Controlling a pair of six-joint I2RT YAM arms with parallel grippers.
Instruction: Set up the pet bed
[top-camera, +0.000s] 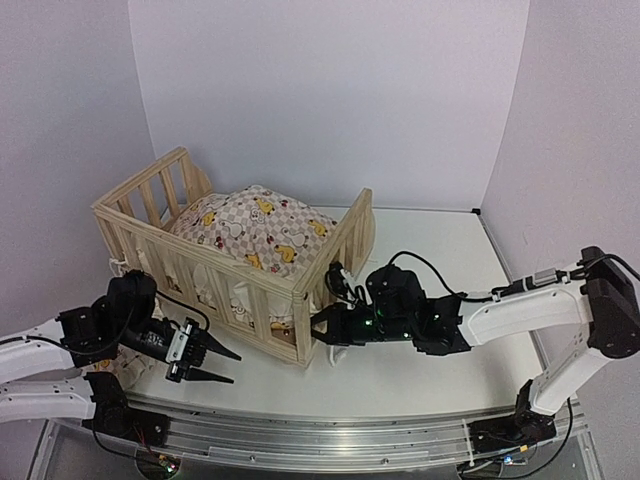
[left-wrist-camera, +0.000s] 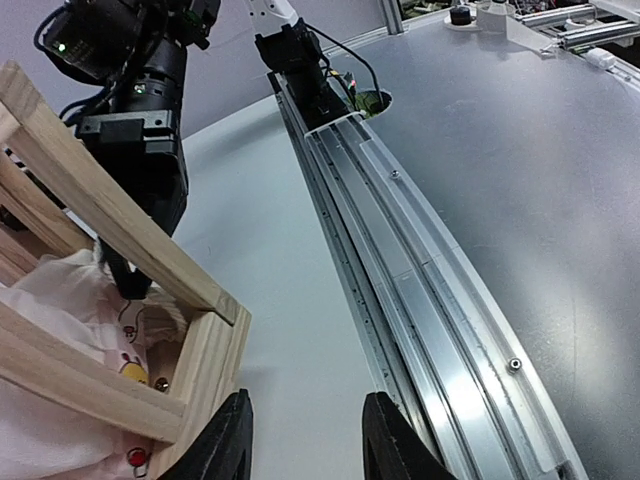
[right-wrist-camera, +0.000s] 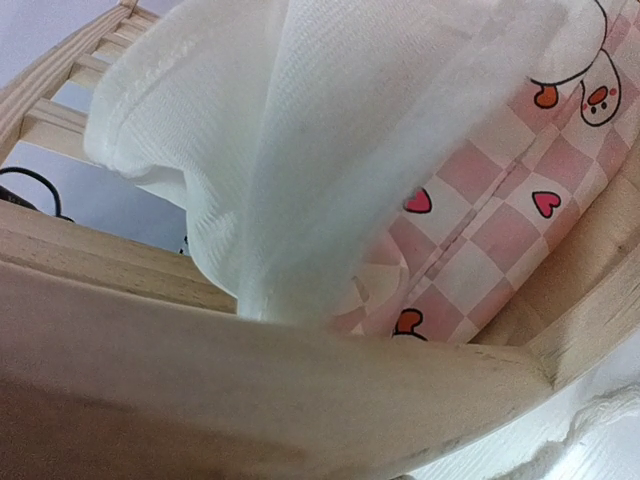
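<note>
Left gripper: fingers spread, holding nothing, just off the near long rail of the pine frame. Right gripper: at the frame's near right corner post, pressed in against the white ruffle; cannot tell whether it is pinching the fabric. Checked cushion lies humped inside the frame, its ruffle spilling between the near slats.

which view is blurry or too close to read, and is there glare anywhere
Right wrist: far too close, the near frame rail is a soft blur, the white ruffle fills the view, only the checked cushion looks sharp; left wrist: sharp but tilted, mild sheen on the grey surface; top external: even light, pet bed sharp, no glare.
</note>
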